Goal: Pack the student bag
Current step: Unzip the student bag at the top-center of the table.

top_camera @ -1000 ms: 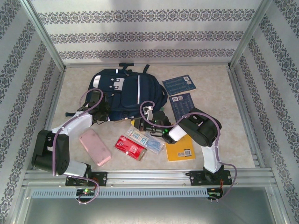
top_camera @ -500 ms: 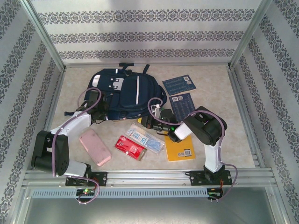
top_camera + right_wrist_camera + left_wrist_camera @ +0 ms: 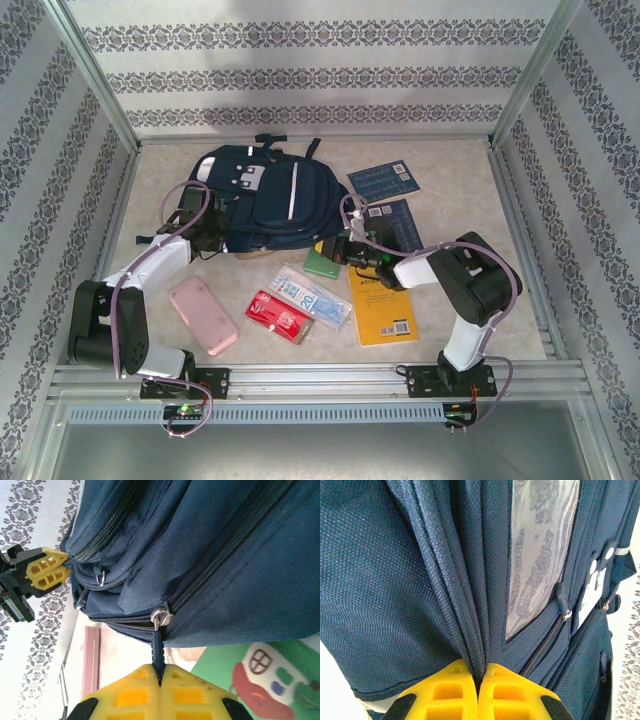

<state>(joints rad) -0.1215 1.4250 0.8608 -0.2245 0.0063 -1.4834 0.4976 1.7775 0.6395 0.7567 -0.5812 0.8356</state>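
The student bag [image 3: 270, 200], navy with thin white stripes, lies flat at the back middle of the table. My left gripper [image 3: 212, 232] is at its left near corner, shut on a fold of the bag's fabric [image 3: 475, 630], with the yellow fingers [image 3: 445, 690] pressed together on it. My right gripper [image 3: 335, 250] is at the bag's near right edge, shut on the dark zipper pull [image 3: 158, 647] that hangs from a metal slider [image 3: 161, 616]. The left gripper [image 3: 65, 565] also shows in the right wrist view, at the bag's far corner.
A green book [image 3: 322, 262] lies under the right gripper and a yellow notebook [image 3: 385, 310] just nearer. A pink case [image 3: 203, 315], a red packet [image 3: 280, 317] and a clear packet [image 3: 312, 298] lie in front. Two blue books [image 3: 383, 182] sit right of the bag.
My right gripper has moved right and slightly back along the bag's near edge with the zipper pull in it, uncovering the green book. The left gripper has barely shifted.
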